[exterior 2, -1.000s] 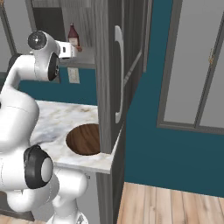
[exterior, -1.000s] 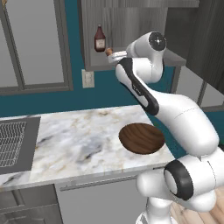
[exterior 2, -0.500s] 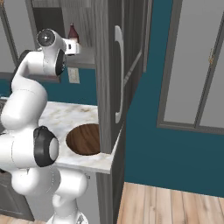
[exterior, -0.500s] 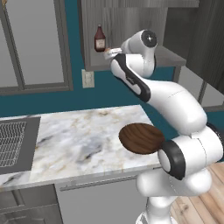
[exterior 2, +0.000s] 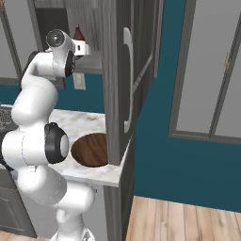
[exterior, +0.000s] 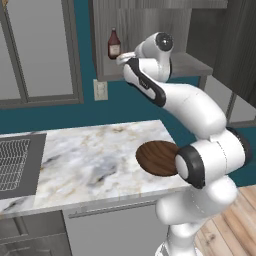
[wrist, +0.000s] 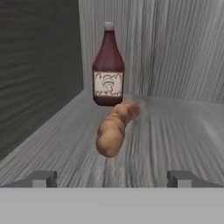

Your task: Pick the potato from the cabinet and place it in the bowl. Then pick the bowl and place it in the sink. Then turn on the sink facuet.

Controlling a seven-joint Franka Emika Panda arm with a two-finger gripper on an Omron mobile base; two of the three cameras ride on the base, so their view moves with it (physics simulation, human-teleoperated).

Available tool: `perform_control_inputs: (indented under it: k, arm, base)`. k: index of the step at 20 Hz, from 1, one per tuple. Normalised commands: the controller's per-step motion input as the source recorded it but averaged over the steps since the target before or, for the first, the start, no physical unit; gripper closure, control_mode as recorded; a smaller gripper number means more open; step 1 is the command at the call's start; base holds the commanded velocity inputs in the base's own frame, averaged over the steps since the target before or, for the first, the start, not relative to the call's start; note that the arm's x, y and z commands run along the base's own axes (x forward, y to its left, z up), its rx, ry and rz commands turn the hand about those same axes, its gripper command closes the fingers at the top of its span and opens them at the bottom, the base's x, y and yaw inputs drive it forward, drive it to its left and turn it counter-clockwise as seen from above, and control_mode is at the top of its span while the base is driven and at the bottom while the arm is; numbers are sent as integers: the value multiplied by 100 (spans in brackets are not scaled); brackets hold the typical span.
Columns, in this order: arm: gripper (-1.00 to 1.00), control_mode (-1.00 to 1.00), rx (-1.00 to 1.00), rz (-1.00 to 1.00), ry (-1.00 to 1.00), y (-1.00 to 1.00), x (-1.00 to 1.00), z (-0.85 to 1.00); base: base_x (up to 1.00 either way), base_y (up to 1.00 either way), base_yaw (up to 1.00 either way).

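The potato (wrist: 114, 129), a tan-brown lump, lies on the cabinet's grey shelf board (wrist: 175, 131), just ahead of my gripper (wrist: 112, 179). The gripper is open, with a dark fingertip low on each side of the potato and nothing between them. In the left base view the hand (exterior: 126, 58) reaches into the cabinet (exterior: 150, 25) beside the bottle. The dark wooden bowl (exterior: 157, 158) sits on the marble counter near its right end, also seen as the bowl (exterior 2: 92, 149) in the right base view. The sink (exterior: 30, 165) lies at the counter's left end. The sink facuet is out of view.
A dark red-brown bottle (wrist: 108, 70) with a white label stands right behind the potato, close to the cabinet's left wall (wrist: 39, 78). The open cabinet door (exterior 2: 117, 70) with its long handle hangs to the right of the arm. The marble counter (exterior: 90, 160) stretches between sink and bowl.
The hand has moved a little up and left, deeper into the cabinet toward the shelf. The gripper stays open. Bowl and bottle have not moved.
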Motion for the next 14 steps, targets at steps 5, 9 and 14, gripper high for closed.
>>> perform_control_inputs:
  k: [5, 9, 14]
  arm:
    - [-100, -100, 0, 0, 0, 20, 31, -11]
    - [-100, -100, 0, 0, 0, 29, 40, -9]
    - [-100, -100, 0, 0, 0, 9, 36, -2]
  base:
    - [0, 0, 0]
    - [0, 0, 0]
    - [0, 0, 0]
